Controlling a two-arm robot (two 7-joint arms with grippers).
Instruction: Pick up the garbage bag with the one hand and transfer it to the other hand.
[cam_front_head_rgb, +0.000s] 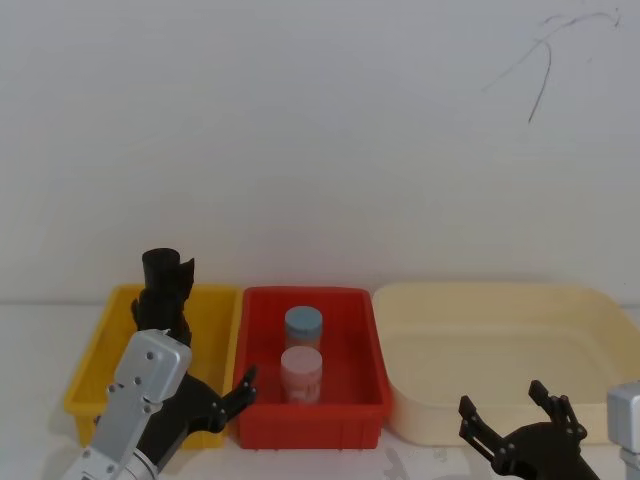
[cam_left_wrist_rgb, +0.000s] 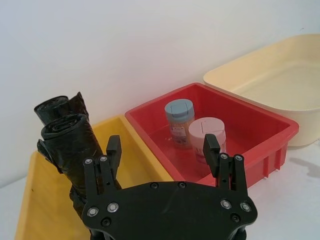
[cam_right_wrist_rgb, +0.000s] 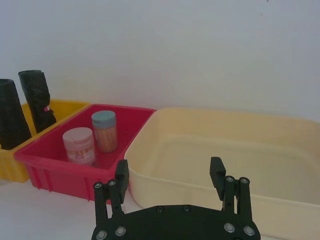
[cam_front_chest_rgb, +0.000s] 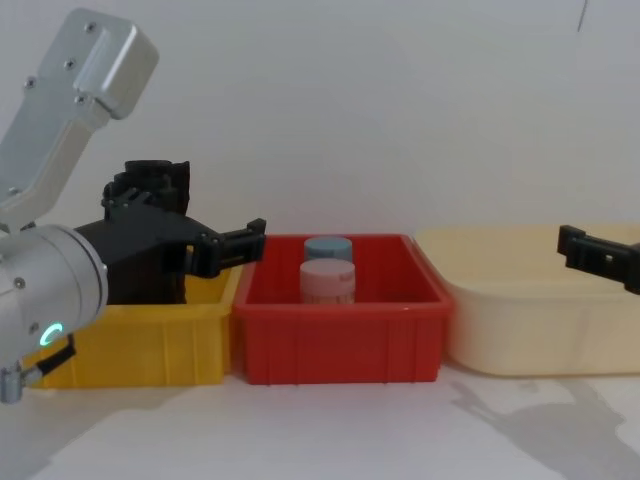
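Fingers (cam_left_wrist_rgb: 113, 150) of the left gripper (cam_left_wrist_rgb: 162, 142) are spread wide with nothing between them. This gripper hangs at the near edge of the yellow bin (cam_front_head_rgb: 90, 370), reaching toward the red bin (cam_front_head_rgb: 310, 425) next to it. The garbage bag (cam_left_wrist_rgb: 67, 150) stands nearly upright inside the yellow bin. It is close beside one finger but outside the gap, and whether it touches that finger cannot be told. A slimmer black roll (cam_right_wrist_rgb: 36, 97) with a ragged top stands right behind it.

The right gripper (cam_right_wrist_rgb: 169, 165) hovers low in front of the cream tub (cam_front_head_rgb: 410, 390), well apart from the bag. Its fingers are parted too, and it holds nothing.

The bag looks light. As a tight roll it should keep its shape, though the outer crinkled film will probably give a little under pressure, and the plastic is likely to be slick. A firm squeeze across the body, about midway on the part that rises above the bin wall, seems the safest hold. That would leave the top or bottom free for the right gripper to take. The gap must first be centred on the thick roll, or the slimmer one may be knocked over. The two jars (cam_front_head_rgb: 302, 372) in the red bin are not in the way.
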